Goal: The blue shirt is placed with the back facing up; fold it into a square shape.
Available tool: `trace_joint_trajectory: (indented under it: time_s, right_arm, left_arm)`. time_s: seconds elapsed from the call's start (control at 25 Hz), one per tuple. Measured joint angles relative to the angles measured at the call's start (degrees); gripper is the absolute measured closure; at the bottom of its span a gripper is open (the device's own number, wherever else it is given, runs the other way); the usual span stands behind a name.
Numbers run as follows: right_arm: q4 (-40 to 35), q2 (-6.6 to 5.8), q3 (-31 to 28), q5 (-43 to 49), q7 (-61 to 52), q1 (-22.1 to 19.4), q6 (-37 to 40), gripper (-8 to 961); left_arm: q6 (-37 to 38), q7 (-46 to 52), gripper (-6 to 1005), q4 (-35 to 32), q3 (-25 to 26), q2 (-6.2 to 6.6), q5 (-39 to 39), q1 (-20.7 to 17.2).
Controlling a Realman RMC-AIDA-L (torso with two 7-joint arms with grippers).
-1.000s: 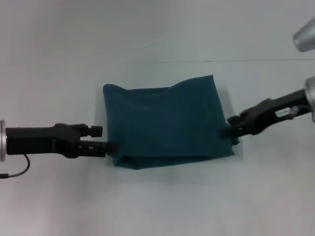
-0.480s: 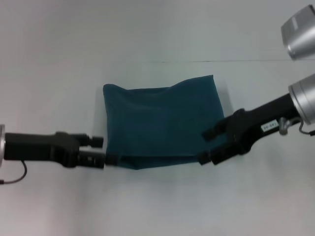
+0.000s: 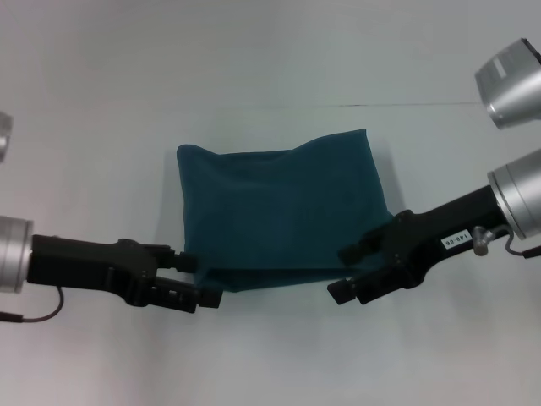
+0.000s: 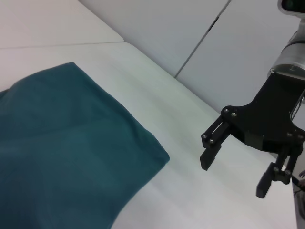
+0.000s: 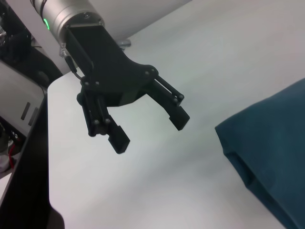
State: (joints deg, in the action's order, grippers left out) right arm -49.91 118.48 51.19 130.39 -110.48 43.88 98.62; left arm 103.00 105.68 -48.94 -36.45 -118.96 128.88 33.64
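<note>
The blue shirt [image 3: 283, 211] lies folded into a rough rectangle in the middle of the white table, plain side up, with a doubled layer along its near edge. My left gripper [image 3: 201, 281] is open at the shirt's near left corner, holding nothing. My right gripper [image 3: 342, 272] is open at the near right corner, also empty. The left wrist view shows the shirt [image 4: 62, 143] and, past its corner, the right gripper [image 4: 234, 175] with fingers spread. In the right wrist view the left gripper [image 5: 151, 132] stands open, apart from the shirt's folded corner [image 5: 271, 143].
The white table [image 3: 270, 355] stretches on all sides of the shirt, with a thin seam line [image 3: 363, 105] across its far part. Dark equipment [image 5: 19, 109] stands beyond the table's edge behind the left arm.
Both grippers have left the shirt's side edges and moved toward its near corners, the right one swinging inward. Both now show open fingers. The shirt has kept its shape and place.
</note>
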Motion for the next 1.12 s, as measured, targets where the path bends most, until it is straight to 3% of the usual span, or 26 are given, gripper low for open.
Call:
trace_joint_trajectory:
  time_s: [0.4, 0.64, 1.12]
  right_arm:
    - [0.09, -1.24, 0.73, 0.60, 0.61, -1.17, 1.35, 172]
    - [0.09, -1.50, 1.23, 0.60, 0.27, -0.96, 1.86, 172]
    - [0.08, -1.74, 1.28, 0.57, 0.45, -1.16, 1.92, 172]
  left_arm:
    - [-1.41, -2.22, 36, -0.53, -5.93, -0.37, -0.07, 1.97]
    - [-1.38, -2.57, 36, -5.12, -11.28, -0.83, 0.23, 2.74]
    - [-3.41, -1.81, 36, -4.44, -11.71, -1.10, 0.32, 3.27]
